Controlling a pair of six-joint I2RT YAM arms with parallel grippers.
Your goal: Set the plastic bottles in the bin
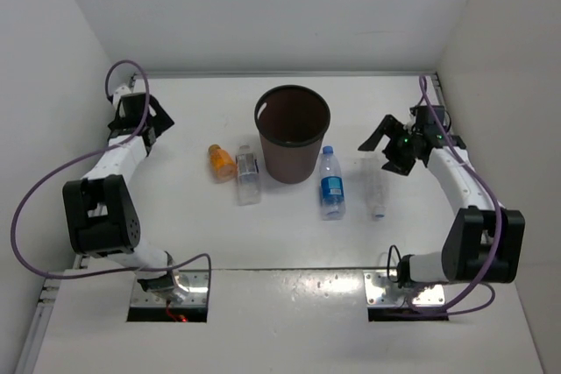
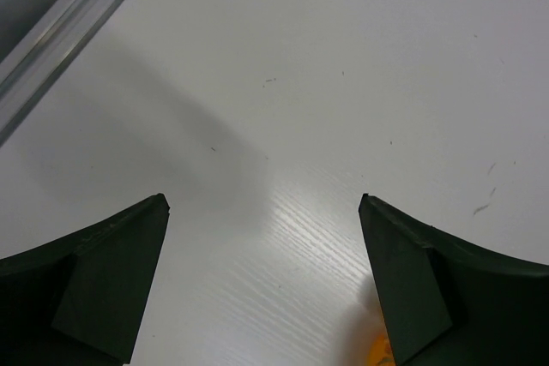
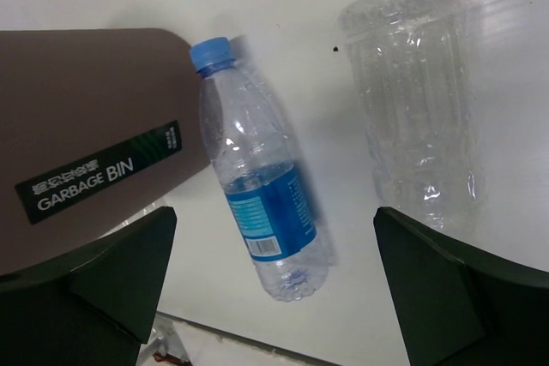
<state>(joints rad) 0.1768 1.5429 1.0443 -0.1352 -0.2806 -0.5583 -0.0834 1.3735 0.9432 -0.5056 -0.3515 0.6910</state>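
The dark brown bin (image 1: 294, 160) stands upright at the table's middle back. Left of it lie a stubby orange bottle (image 1: 221, 162) and a clear bottle with a whitish label (image 1: 248, 175). To its right lie a blue-labelled bottle (image 1: 331, 183) and a plain clear bottle (image 1: 375, 188). My left gripper (image 1: 140, 120) hangs open over bare table at the back left; only a sliver of the orange bottle (image 2: 382, 354) shows by its right finger. My right gripper (image 1: 386, 151) is open above the far end of the plain bottle, with the blue-labelled bottle and the bin (image 3: 86, 117) in its view.
White walls close in the table on the left, back and right. A metal rail (image 2: 69, 23) runs along the edge near the left gripper. Purple cables (image 1: 26, 208) loop off both arms. A seam (image 1: 289, 270) crosses the table in front of the bottles.
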